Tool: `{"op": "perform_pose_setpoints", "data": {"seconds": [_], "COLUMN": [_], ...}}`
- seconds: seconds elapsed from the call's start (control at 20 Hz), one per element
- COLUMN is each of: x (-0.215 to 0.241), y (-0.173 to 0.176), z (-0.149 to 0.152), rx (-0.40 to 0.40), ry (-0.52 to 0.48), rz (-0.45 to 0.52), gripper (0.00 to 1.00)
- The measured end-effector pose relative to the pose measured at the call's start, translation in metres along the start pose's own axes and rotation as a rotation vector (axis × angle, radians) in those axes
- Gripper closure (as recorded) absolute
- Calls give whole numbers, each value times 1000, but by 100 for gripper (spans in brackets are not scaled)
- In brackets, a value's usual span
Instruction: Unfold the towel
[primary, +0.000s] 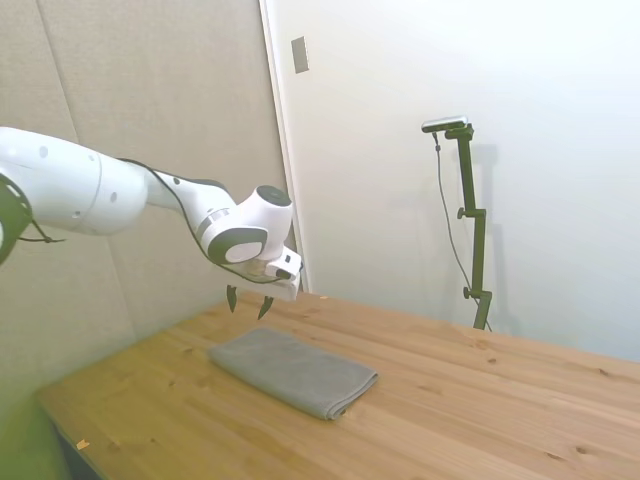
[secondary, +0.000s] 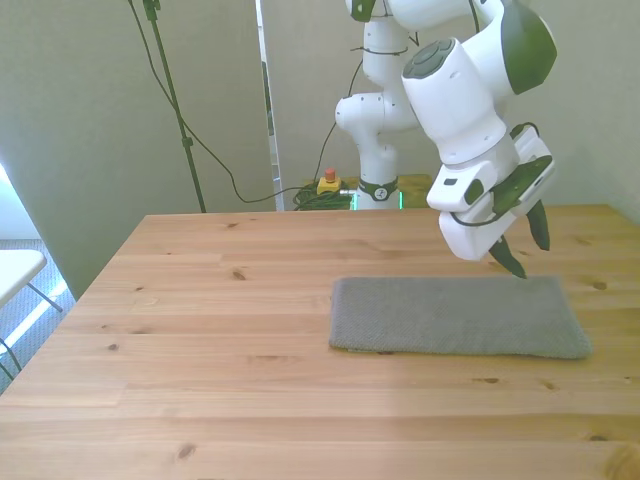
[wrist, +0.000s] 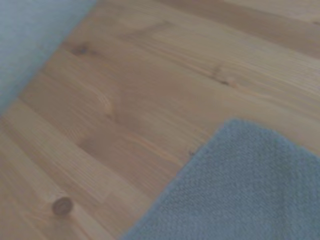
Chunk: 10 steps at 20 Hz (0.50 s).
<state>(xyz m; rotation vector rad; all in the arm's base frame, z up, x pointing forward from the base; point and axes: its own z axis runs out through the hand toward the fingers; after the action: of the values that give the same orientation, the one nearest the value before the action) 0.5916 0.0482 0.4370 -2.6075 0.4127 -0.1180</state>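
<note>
Pale walls and a wooden desk (secondary: 220, 330) frame the scene, and above that desk the jaws (secondary: 525, 245) hang released, the two dark fingers spread apart and pointing down with nothing between them. They hover clear of the cloth, not touching it, over the far corner of the towel (secondary: 455, 316) at the front view's right; in the side view the jaws (primary: 248, 301) sit just above the towel's (primary: 295, 371) end nearest the wall.

From the jaws, the towel lies below and stretches away toward the front view's left. It is a grey rectangle, lying flat and folded, on the half of the desk at the front view's right, near the middle between far and near edges. Its long axis runs across the front view from left to right, roughly parallel to the desk's planks. The wrist view shows one corner of the towel (wrist: 240, 190) against bare wood (wrist: 130, 100), which suggests the jaws are lined up near that corner and not over the cloth's middle.

Judging from this, the coming move calls for a short descent onto the corner or edge layer just beneath, pinching only the top fold so it can be drawn open.
</note>
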Motion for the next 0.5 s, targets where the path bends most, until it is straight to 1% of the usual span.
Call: {"op": "perform_pose_setpoints", "data": {"seconds": [0.25,0.4,0.5], "x": [-51,-74,-89], "y": [35,49,51], "z": [-44,-54,-61], "rx": [-150,-248,-291], "ry": [115,168,211], "rz": [147,250,329], "gripper": [0,0,0]}}
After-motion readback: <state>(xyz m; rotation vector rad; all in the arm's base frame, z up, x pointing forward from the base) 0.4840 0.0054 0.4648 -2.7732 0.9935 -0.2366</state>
